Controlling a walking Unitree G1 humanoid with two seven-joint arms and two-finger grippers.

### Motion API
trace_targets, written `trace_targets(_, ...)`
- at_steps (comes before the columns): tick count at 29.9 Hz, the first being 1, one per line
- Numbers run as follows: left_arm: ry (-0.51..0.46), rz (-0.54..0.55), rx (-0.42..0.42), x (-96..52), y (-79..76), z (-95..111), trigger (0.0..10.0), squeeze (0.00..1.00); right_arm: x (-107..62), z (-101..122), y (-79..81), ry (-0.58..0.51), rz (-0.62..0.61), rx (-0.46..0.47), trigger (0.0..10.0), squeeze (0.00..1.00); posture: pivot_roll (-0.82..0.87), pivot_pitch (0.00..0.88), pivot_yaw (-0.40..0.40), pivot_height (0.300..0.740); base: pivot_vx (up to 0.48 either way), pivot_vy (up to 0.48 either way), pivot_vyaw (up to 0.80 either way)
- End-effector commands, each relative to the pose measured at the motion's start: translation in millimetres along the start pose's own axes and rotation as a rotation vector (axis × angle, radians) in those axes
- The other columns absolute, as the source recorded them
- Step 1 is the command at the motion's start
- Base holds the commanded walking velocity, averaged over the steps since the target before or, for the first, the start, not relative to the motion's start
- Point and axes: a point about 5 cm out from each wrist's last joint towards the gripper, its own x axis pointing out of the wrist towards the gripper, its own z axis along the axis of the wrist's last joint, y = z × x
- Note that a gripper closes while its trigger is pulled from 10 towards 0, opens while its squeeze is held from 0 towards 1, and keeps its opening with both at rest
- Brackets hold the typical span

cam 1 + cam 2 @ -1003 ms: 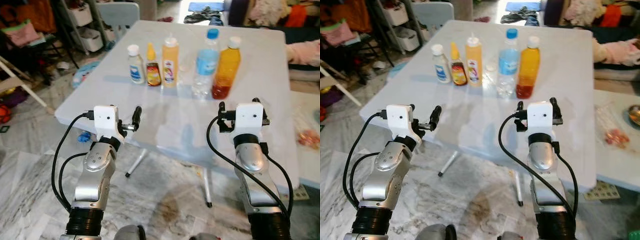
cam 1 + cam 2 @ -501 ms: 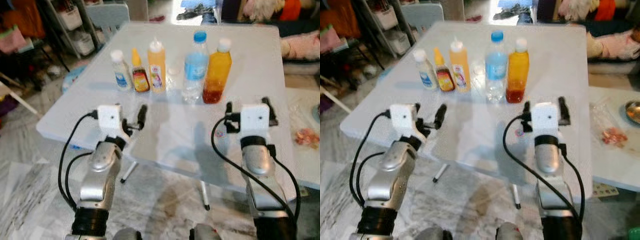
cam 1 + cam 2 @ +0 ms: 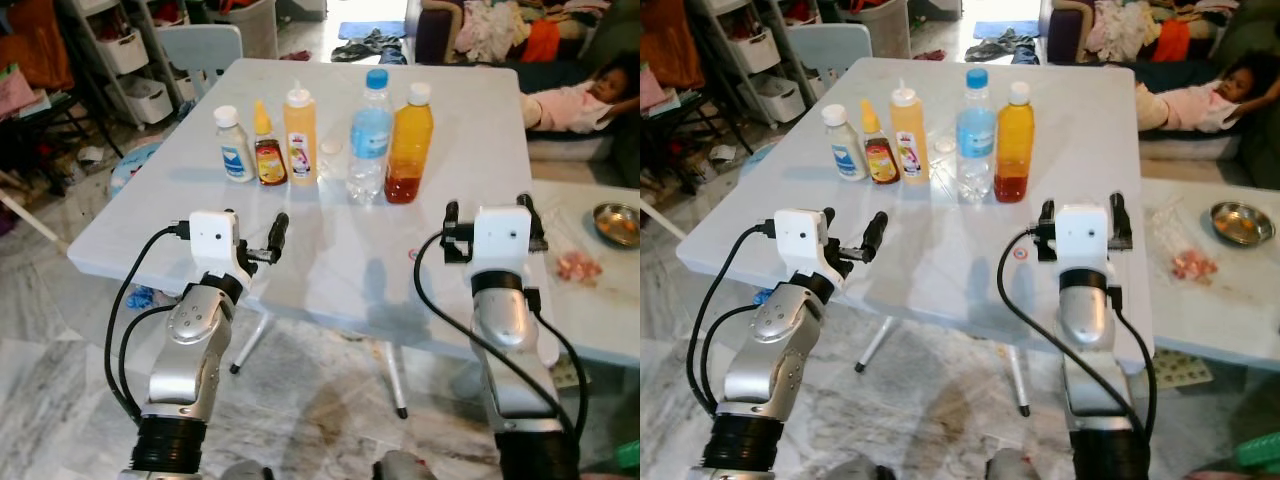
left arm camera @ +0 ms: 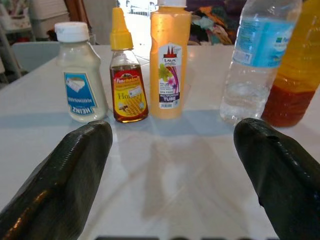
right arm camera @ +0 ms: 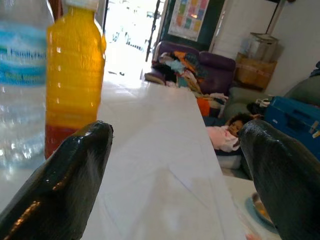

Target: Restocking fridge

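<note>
Five containers stand in a row in the upper middle of the head view, on the far half of the white table point(image 3: 150, 215): a white squeeze bottle point(image 3: 234, 145), a small honey bottle point(image 3: 269, 150), an orange tube bottle point(image 3: 300, 135), a clear water bottle point(image 3: 369, 137) and a tall bottle of orange liquid point(image 3: 408, 144). They are lined up upright and close together, presumably staged so each can be picked off in turn for the fridge, which no frame shows. The left gripper point(image 4: 170, 165) hovers over the near part of the table at lower left, fingers spread wide and empty, aimed at the orange tube bottle. The right gripper point(image 5: 175, 170) sits at lower right, likewise released with its fingers apart, the orange-liquid bottle just off its line. Both are raised to bottle height, which looks like readiness for a first reach; nothing is grasped yet. A person point(image 3: 575, 95) lies on a sofa at upper right
</note>
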Motion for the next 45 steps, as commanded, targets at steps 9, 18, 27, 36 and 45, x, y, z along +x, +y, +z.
trace_targets(9,0.002,-0.01,0.01,5.2,3.4,4,10.0,0.0,-0.2,0,10.0,0.001,0.009,0.011,10.0,0.0,-0.07,0.07,0.149,0.74,0.0,0.0,0.0)
trace_targets(18,0.002,-0.016,0.01,2.8,4.2,4,10.0,0.0,3.6,0,7.8,-0.001,-0.018,0.006,10.0,0.0,-0.05,0.073,0.148,0.74,0.0,0.0,0.0)
trace_targets(27,0.014,-0.034,0.014,3.4,4.6,5,10.0,0.0,3.3,2,9.7,0.005,-0.048,0.022,10.0,0.0,-0.07,0.099,0.219,0.74,0.0,0.0,0.0)
trace_targets(36,0.045,-0.128,0.057,14.5,5.5,11,10.0,0.0,-15.9,-2,15.9,0.048,-0.113,0.064,10.0,0.0,-0.06,0.147,0.324,0.74,0.0,0.0,0.0)
trace_targets(45,0.057,-0.161,0.067,15.1,4.2,14,10.0,0.0,-23.8,-5,20.9,0.076,-0.14,0.089,10.0,0.0,-0.03,0.143,0.351,0.74,0.0,0.0,0.0)
